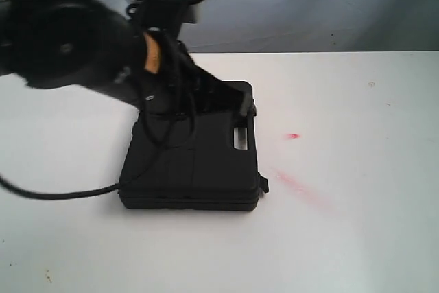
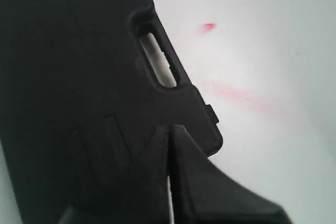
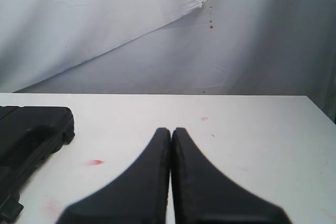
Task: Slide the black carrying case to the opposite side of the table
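Grip wasn't needed, we judged: the black carrying case (image 1: 192, 159) lay flat left of centre on the table (image 1: 343, 231), stiff and likely easy-sliding, our left gripper (image 2: 169, 129) pinched closed and empty over its lid by the handle slot (image 2: 157, 59), right gripper (image 3: 171, 130) likewise, well apart.

Pale wrinkled backdrop cloth (image 3: 252, 51) at rear; diag. fold (image 3: 131, 38) across it; few reddish specks (image 3: 211, 25) nr fold's end.
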You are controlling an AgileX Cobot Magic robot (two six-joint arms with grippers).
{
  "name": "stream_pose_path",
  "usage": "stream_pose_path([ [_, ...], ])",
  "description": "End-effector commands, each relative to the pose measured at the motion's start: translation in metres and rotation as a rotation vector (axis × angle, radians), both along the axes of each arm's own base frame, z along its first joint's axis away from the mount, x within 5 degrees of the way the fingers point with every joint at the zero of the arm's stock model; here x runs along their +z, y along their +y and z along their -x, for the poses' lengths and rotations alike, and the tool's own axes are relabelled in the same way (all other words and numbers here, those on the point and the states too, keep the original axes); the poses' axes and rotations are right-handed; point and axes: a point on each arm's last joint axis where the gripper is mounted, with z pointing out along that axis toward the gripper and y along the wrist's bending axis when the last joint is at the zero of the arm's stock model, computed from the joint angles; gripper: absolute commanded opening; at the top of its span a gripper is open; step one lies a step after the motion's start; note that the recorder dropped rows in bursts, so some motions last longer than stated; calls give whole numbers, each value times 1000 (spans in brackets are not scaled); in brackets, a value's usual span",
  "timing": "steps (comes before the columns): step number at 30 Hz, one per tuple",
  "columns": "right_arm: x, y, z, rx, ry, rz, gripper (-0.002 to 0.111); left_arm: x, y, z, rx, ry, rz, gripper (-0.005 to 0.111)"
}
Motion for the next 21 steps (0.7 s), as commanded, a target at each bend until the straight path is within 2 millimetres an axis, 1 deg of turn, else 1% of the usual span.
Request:
stream_pose_path([
  [1, -1, 0, 0, -4, -6, 20, 0, 4, 46, 18, 56, -62, 107, 0],
  [2, -1, 0, 0, -4, -6, 20, 0, 3, 66, 26, 78, -84, 126, 0],
  [6, -1, 0, 0, -4, -6, 20, 0, 1, 104, 42, 107, -145, 137, 0],
  [7, -1, 0, 0, -4, -6, 20, 0, -1, 123, 51, 129, -182, 137, 0],
  [10, -1, 0, 0, -4, -6, 20, 0, -2, 146, 64, 167, -240, 150, 0],
  [11, -1, 0, 0, -4, -6, 20, 0, -3, 160, 72, 192, -286, 154, 0],
  [12, -1, 0, 0, -4, -6, 20, 0, -4, 167, 77, 201, -312, 151, 0],
  [13, -1, 0, 0, -4, -6, 20, 0, -6, 178, 88, 214, -362, 140, 0],
  [14, -1, 0, 0, -4, -6, 20, 0, -7, 182, 92, 218, -383, 137, 0],
  [15, -1, 0, 0, -4, -6, 20, 0, -9, 191, 102, 226, -429, 118, 0],
  [16, -1, 0, 0, -4, -6, 20, 0, -10, 195, 106, 232, -446, 114, 0],
  [17, -1, 0, 0, -4, -6, 20, 0, -12, 202, 115, 265, -481, 119, 0],
  [18, -1, 0, 0, -4, -6, 20, 0, -13, 204, 118, 279, -499, 122, 0],
  [20, -1, 0, 0, -4, -6, 20, 0, -16, 215, 132, 355, -580, 163, 0],
  [21, -1, 0, 0, -4, -6, 20, 0, -17, 216, 135, 366, -595, 166, 0],
])
